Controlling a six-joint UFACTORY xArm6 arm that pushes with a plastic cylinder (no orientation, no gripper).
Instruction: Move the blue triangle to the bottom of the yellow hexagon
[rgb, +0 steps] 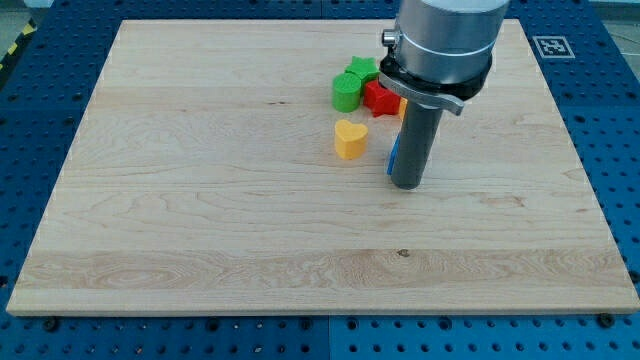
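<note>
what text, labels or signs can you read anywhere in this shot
No readable words or numbers anywhere.
Fiducial marker: a black-and-white square pattern on the blue base at the view's top right, no letters.
Wooden board, coloured blocks and my tip: no printing visible.

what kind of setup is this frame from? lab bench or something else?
Likely a robotics lab bench, not a home or factory floor. A wooden board lies on a blue perforated base, a fiducial marker sits at the board's corner, and small toy blocks such as a yellow heart lie near my tip.
</note>
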